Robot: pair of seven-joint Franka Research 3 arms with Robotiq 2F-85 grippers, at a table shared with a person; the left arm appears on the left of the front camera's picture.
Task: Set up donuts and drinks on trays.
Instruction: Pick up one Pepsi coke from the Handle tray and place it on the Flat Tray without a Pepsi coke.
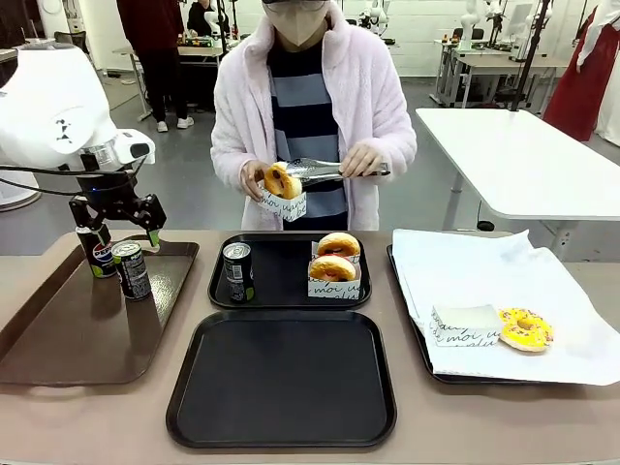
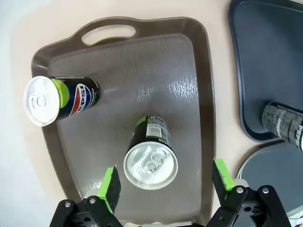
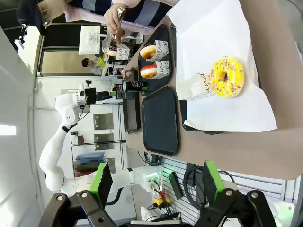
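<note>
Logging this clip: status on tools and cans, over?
Left tool open above soda can on brown tray. Right tool open, nothing held. Pepsi can close alongside; person's tongs on boxed donut, far side.

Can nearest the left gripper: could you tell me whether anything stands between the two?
Nothing visible does: the left gripper hangs open right above the can, and the other can stands apart on the brown tray.

Cannot see all of the far can (image 1: 100, 258) from the front, very slightly covered by the near can (image 1: 132, 271). Cut by that view's left edge, the brown tray (image 1: 58, 334); by its right edge, the paper-lined tray (image 1: 465, 378). Cropped at the left wrist view's right edge, a third can (image 2: 283, 124). Too small to read from the right wrist, script on the boxes (image 3: 162, 70).
</note>
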